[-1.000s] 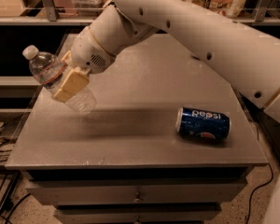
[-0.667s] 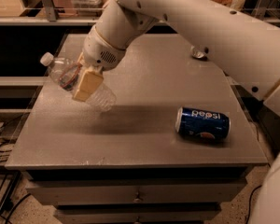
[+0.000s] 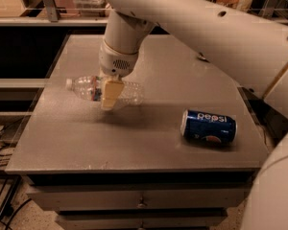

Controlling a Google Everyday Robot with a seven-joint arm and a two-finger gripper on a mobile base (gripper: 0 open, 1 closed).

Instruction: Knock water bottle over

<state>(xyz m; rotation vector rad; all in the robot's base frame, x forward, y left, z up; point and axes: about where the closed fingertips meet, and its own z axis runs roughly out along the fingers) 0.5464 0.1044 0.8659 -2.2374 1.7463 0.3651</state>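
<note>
The water bottle (image 3: pixel 84 87) is a clear ribbed plastic bottle with a white cap. It is on its side at the left middle of the grey table (image 3: pixel 86 143), cap pointing left. My gripper (image 3: pixel 111 93) reaches down from above and is opening around the bottle's middle. One cream finger (image 3: pixel 110 97) crosses the front of the bottle and the other is hidden behind it. I cannot tell whether the bottle rests on the tabletop or hangs just above it.
A blue Pepsi can (image 3: pixel 209 127) lies on its side at the right front of the table. My white arm (image 3: pixel 216 28) spans the back right. Drawers (image 3: pixel 139 202) sit under the tabletop. Cables (image 3: pixel 2 135) lie on the floor at left.
The gripper has moved right and toward the table's middle with the bottle in it. The bottle has turned from steeply tilted to lying horizontal. The Pepsi can has not moved.
</note>
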